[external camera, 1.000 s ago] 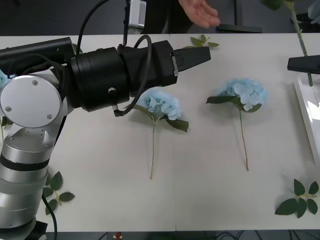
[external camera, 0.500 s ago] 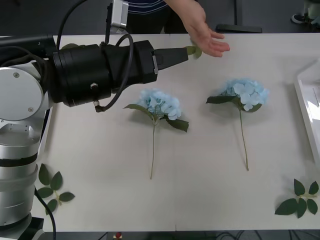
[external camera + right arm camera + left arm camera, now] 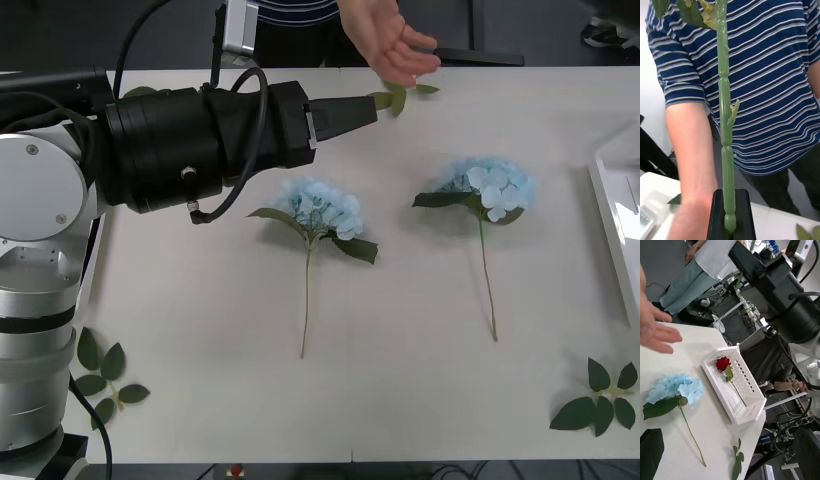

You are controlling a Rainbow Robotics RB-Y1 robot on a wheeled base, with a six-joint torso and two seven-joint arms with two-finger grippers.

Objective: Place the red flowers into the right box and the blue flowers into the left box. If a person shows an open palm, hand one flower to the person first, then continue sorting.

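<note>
Two blue flowers (image 3: 320, 208) (image 3: 490, 185) lie on the table with their stems toward me. My left gripper (image 3: 368, 106) hovers open above the far table edge, beyond the nearer blue flower. A person's open palm (image 3: 400, 45) is held out just past it. My right gripper (image 3: 729, 221) is shut on a green flower stem (image 3: 724, 123), raised in front of the person's striped shirt; its head is out of view. The right box (image 3: 612, 215) sits at the right edge and holds one of the red flowers (image 3: 723, 363). The left box is hidden behind my left arm.
Loose green leaf sprigs lie at the near right (image 3: 598, 396), the near left (image 3: 103, 372) and by the far edge under the hand (image 3: 405, 94). The table's far edge runs just behind my left gripper.
My left arm drew back to the left and now holds still. My right gripper with its stem rose out of the front view. The person's hand reached out over the table, then lifted slightly.
</note>
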